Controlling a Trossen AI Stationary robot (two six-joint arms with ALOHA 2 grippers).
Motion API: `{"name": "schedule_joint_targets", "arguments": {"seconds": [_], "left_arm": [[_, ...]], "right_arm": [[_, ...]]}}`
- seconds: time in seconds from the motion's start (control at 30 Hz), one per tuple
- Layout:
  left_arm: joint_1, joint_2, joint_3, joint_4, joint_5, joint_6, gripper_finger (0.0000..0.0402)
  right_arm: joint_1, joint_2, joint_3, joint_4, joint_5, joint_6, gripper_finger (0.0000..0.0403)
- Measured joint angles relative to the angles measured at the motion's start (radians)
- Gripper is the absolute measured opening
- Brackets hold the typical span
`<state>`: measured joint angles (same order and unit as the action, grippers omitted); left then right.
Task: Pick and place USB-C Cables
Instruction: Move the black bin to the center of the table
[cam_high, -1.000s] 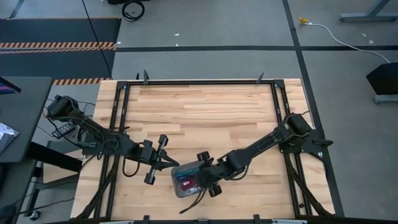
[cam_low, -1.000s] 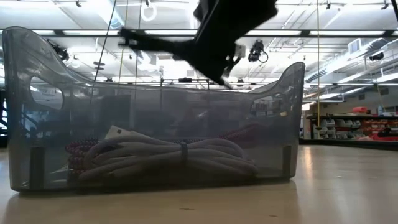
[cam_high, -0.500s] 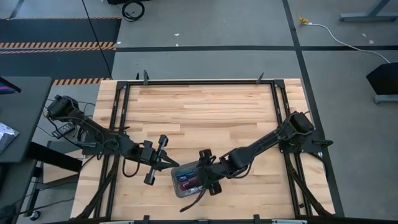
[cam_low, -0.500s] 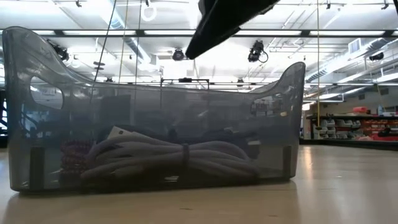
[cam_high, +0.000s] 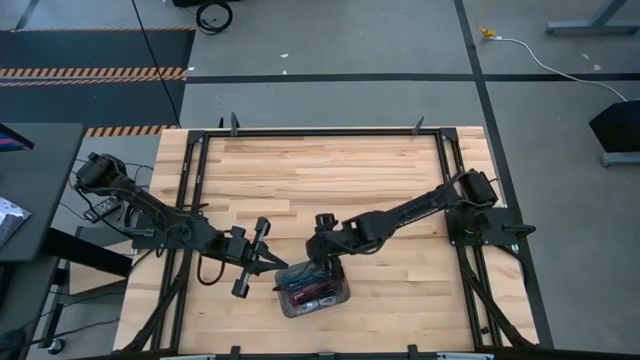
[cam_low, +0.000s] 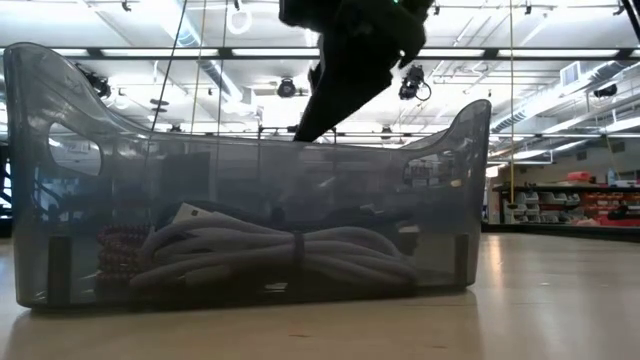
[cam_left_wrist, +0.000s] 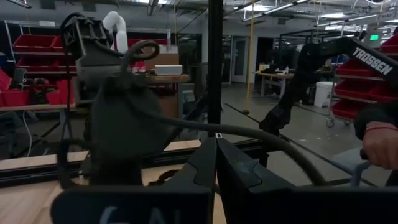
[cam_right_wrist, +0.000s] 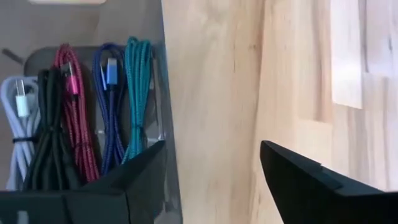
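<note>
R gripper (cam_high: 318, 262) has pulled back off tray (cam_right_wrist: 163, 93), jaws spread, empty; five USB-C Cables (cam_right_wrist: 74, 118) beside jaws. L jaws: can't tell.

The wooden table (cam_high: 330, 180) is built of light butcher-block planks and bordered by a black metal frame (cam_high: 320, 131). A grey translucent tray (cam_high: 345, 293) rests directly on the tabletop near the front edge, roughly midway across its width.

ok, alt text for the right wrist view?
Five coiled USB-C cables lie side by side in a grey tray: white, black, dark red, blue, teal. The right gripper, fingers open and empty, hangs over the tray's edge and the wooden table.
</note>
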<state>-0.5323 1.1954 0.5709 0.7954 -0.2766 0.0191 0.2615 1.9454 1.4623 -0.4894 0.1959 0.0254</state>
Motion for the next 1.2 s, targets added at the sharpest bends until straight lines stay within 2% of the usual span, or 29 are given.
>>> {"name": "schedule_joint_targets", "arguments": {"seconds": [0.3, 0.53, 0.7, 1.2], "left_arm": [[0.000, 0.000, 0.000, -0.001, 0.000, 0.001, 0.0016], [0.000, 0.000, 0.000, 0.000, 0.000, 0.000, 0.0018], [0.000, 0.000, 0.000, 0.000, 0.000, 0.000, 0.0018], [0.000, 0.000, 0.000, 0.000, 0.001, -0.001, 0.0018]], "right_arm": [[-0.009, 0.000, -0.085, 0.046, -0.012, 0.033, 0.0251], [-0.014, 0.000, -0.120, 0.056, 0.103, 0.059, 0.0248], [-0.035, 0.000, -0.120, 0.047, 0.126, 0.088, 0.0248], [-0.135, 0.000, -0.120, -0.156, 0.162, 0.205, 0.0208]]}}
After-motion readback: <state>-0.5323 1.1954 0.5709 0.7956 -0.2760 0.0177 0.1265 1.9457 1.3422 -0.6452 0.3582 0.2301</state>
